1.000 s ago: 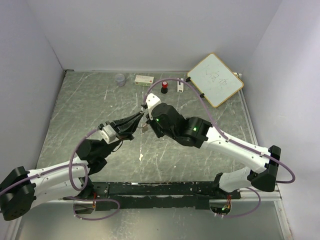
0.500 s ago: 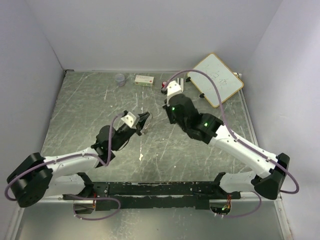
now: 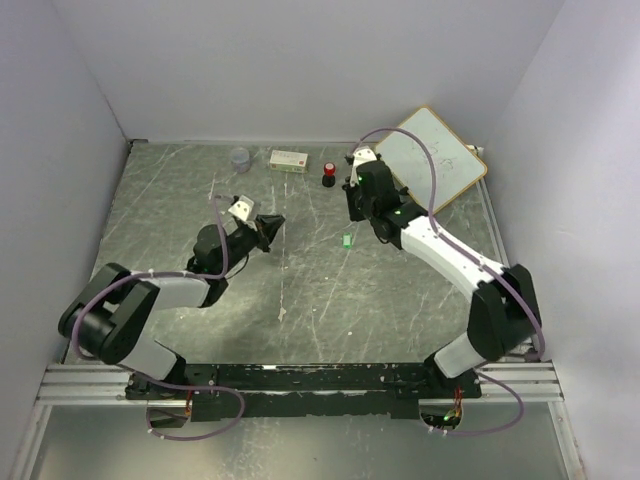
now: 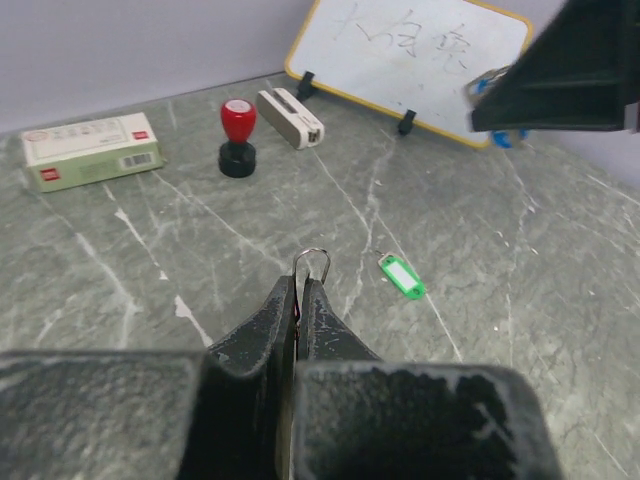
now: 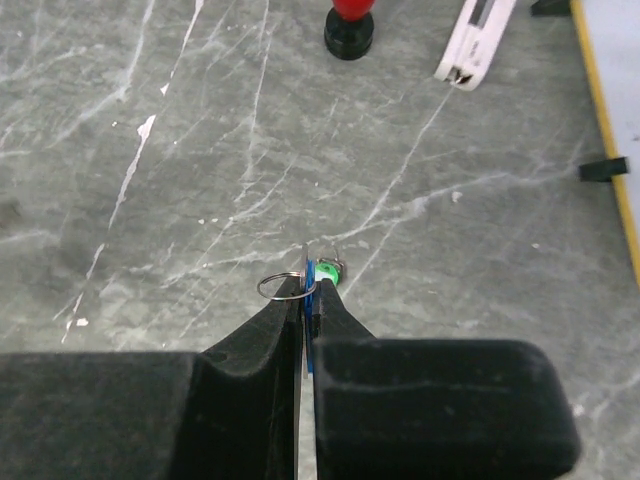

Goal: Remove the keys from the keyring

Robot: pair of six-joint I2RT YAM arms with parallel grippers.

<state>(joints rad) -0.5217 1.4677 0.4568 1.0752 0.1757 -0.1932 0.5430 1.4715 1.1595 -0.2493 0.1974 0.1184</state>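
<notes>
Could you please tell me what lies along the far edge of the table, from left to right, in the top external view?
Small clear cup → white box → red-and-black knob → whiteboard.

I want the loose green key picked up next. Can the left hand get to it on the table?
Probably yes: the green key lies flat on the table just ahead of the left hand, nothing between. But that hand is shut on a keyring, so it would have to release it first.
</notes>
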